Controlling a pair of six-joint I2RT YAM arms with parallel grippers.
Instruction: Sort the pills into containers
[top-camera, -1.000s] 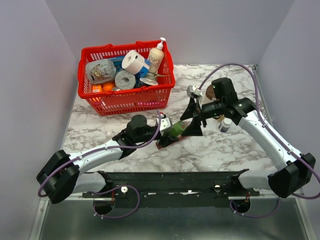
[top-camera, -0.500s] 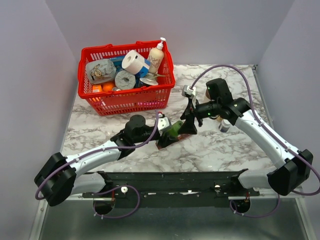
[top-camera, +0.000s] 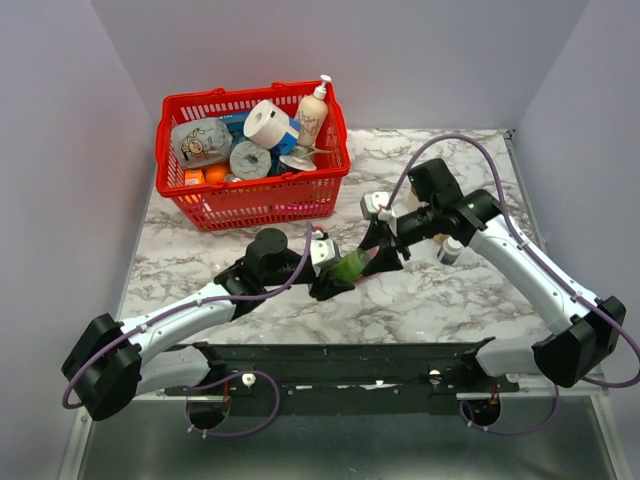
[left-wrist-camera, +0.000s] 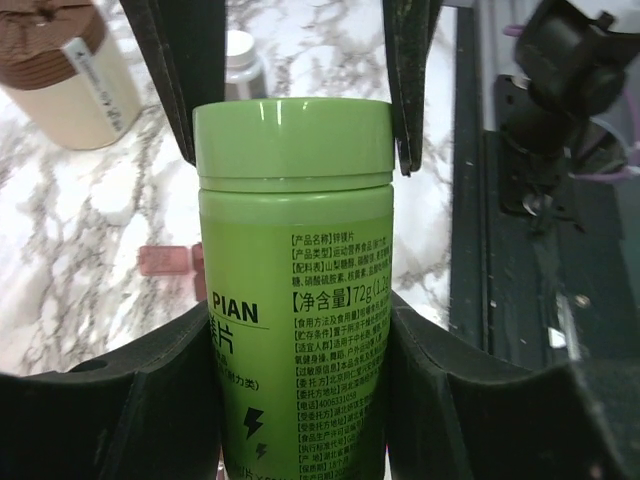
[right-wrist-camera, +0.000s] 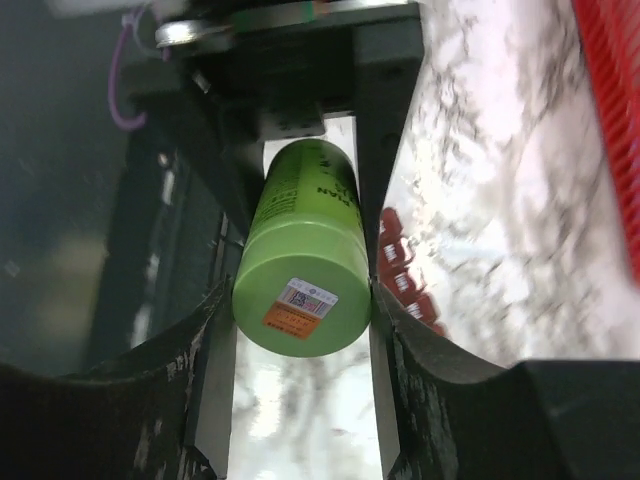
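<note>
Pills are nowhere in sight; we judge them shut inside the green bottle (left-wrist-camera: 295, 290) on which both arms meet. Our left fingers (left-wrist-camera: 160, 400) clamp the bottle's body from either side, its lid (left-wrist-camera: 292, 140) pointing toward the other arm. Our right fingers (right-wrist-camera: 175, 400) bracket that lid. In the right wrist view both look pressed against its rim, so we read them as gripping it rather than standing wide of it.

Just beside and below the bottle lies the dark red organizer strip (right-wrist-camera: 403, 275), the containers of the task. Only a few of its square compartments show past the fingers, and we cannot tell whether any holds a pill. It rests on the marbled desk (top-camera: 450, 300), near the middle. Farther out stand a brown-capped jar (left-wrist-camera: 70, 70) and a small white-capped bottle (left-wrist-camera: 243, 60). At the far left is the red basket (top-camera: 250, 212) of groceries, which plays no part.

The step in hand, as we see it, is opening the bottle; no sorting has begun. The next move calls for the right wrist to twist the lid while the left holds the body firm. With too light a grip the bottle would turn along with the lid. Once open, it must be kept mouth-up so pills do not spill past the strip.
</note>
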